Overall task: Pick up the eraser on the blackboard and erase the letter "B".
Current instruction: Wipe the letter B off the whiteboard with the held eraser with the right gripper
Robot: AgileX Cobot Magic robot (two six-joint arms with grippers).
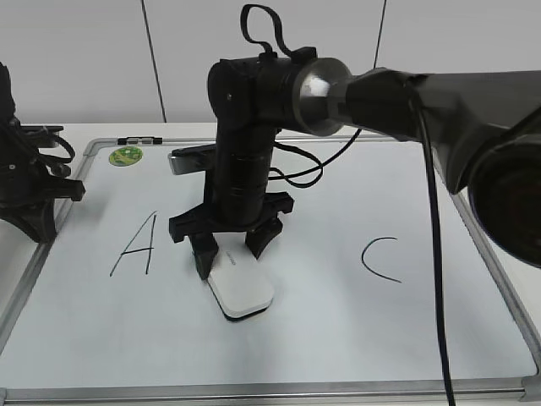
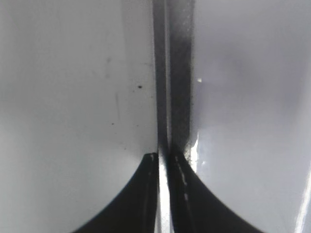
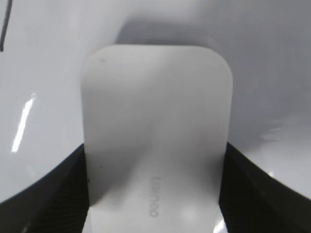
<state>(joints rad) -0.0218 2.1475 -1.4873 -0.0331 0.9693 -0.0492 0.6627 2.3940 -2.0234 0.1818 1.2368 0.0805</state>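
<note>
Gripped by the right end effector [image 1: 228,254], its fingers closed on both sides, the eraser [image 1: 243,290] sits on the blackboard [image 1: 338,338] between "A" at 9 o'clock and "C" at 3 o'clock, no "B" visible, so lifting clear looks next.

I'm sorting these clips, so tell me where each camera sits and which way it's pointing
Exterior: in front of the board, slanting down; both arms show.
Left wrist: straight down on the board's frame; left gripper closed, empty.
Right wrist: down onto the eraser, right gripper clamping it.
Shared: exterior and right wrist both show eraser and right gripper.
</note>
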